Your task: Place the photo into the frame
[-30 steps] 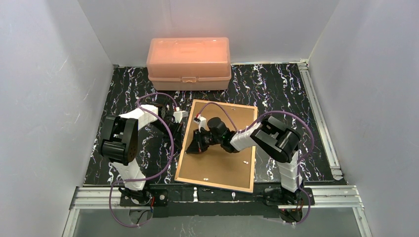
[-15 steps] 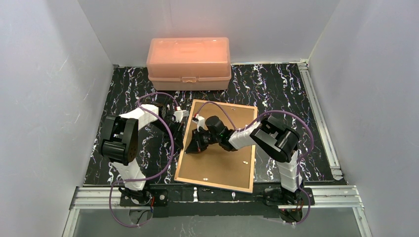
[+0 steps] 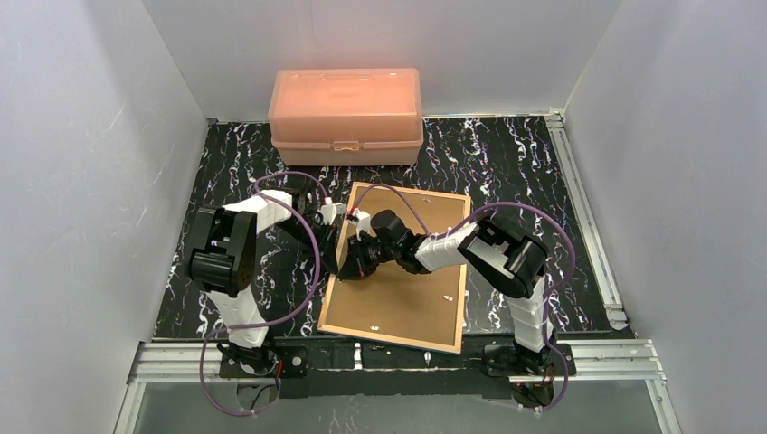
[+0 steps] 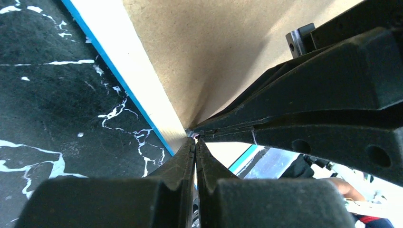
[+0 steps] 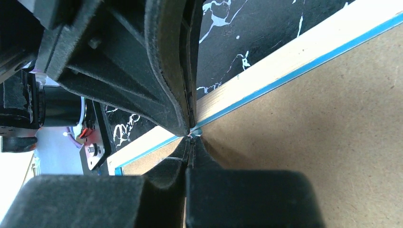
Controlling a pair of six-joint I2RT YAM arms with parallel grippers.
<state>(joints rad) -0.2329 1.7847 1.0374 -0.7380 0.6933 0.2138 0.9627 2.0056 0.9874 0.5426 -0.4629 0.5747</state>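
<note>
Left wrist | left claw (image 4: 195, 144), right claw (image 4: 203, 133) both closed (tips meeting) | at frame (image 4: 190, 57) rim

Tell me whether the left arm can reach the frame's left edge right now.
Probably yes: the shut left gripper sits at the left edge of the frame, tips meeting the right gripper, with a small shiny piece in between.

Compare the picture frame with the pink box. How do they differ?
The frame is thin and lies back up, showing brown fibreboard; the box is deep, salmon-pink, its lid shut. The frame sits towards the near edge of the black marbled table; the box sits at the far edge. Both are rectangular.
</note>
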